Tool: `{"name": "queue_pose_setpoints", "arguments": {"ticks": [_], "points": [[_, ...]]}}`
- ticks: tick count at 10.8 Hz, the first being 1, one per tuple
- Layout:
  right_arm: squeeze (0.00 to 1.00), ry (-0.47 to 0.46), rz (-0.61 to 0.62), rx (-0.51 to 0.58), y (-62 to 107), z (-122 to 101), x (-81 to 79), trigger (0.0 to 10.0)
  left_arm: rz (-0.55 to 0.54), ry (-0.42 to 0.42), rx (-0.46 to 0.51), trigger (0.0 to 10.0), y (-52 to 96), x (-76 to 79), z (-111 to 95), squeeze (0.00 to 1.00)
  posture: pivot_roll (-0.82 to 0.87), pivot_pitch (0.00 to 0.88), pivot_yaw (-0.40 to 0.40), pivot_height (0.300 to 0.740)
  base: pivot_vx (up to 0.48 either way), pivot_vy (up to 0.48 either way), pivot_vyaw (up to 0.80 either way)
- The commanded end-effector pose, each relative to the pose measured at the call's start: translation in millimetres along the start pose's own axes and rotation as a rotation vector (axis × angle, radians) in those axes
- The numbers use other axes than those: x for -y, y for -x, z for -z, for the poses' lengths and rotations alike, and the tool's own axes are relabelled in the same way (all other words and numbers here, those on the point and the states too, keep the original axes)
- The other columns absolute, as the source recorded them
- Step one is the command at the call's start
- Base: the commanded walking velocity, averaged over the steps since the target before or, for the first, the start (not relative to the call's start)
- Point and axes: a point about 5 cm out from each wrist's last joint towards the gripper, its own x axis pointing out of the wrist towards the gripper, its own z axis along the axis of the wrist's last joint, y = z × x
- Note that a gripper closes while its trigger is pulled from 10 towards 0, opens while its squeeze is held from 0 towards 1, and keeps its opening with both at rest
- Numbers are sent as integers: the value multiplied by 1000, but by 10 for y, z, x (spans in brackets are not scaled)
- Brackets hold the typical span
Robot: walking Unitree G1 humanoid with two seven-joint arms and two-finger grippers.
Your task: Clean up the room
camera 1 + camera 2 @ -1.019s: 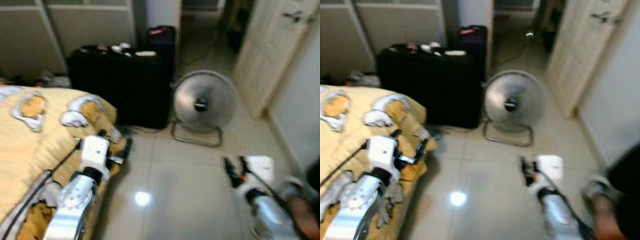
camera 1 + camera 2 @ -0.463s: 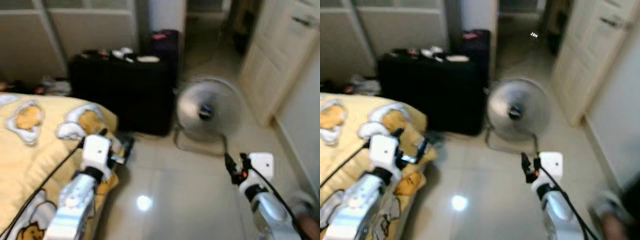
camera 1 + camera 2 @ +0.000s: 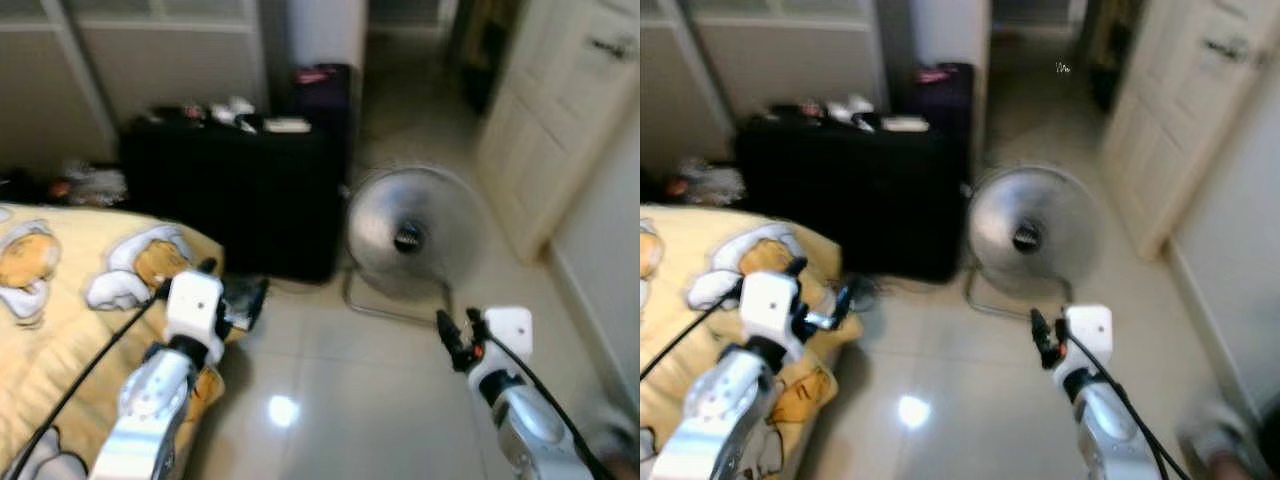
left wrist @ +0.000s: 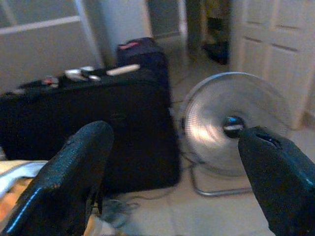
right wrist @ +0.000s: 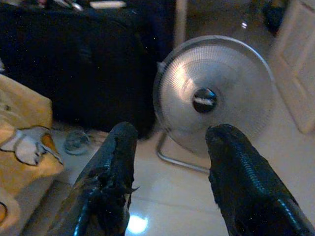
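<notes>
A bed with a yellow cartoon-print blanket lies at my left. My left gripper hovers open and holding nothing over the blanket's corner. My right gripper is held open and holding nothing above the tiled floor, a little short of a round grey floor fan. In the right wrist view, the fan lies straight beyond the two black fingers. A small greyish object lies on the floor at the bed's corner, beside a cable.
A large black suitcase stands behind the bed with small items on top. A dark purple case is behind it. Clutter lies by the left wall. A white door and wall close the right side.
The whole picture has shifted, so the camera moved; the fan now sits closer to centre. My right gripper has come down and forward toward the fan. The left gripper has moved a little at the same height.
</notes>
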Motion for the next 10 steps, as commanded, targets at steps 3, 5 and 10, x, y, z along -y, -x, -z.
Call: {"name": "queue_pose_setpoints", "arguments": {"ticks": [3,5,10], "points": [[0,-1,-20,9,-28,-17,-38,10000,-20,-11,1,10000,3,-48,-13,0,36,0,7,740,356,0,0],[0,4,-18,14,-38,-33,-12,10000,-15,-11,3,10000,6,-39,-20,0,40,0,6,740,358,0,0],[0,22,46,0,-52,18,21,10000,-21,-5,-3,10000,9,-33,4,0,38,0,7,740,142,0,0]]}}
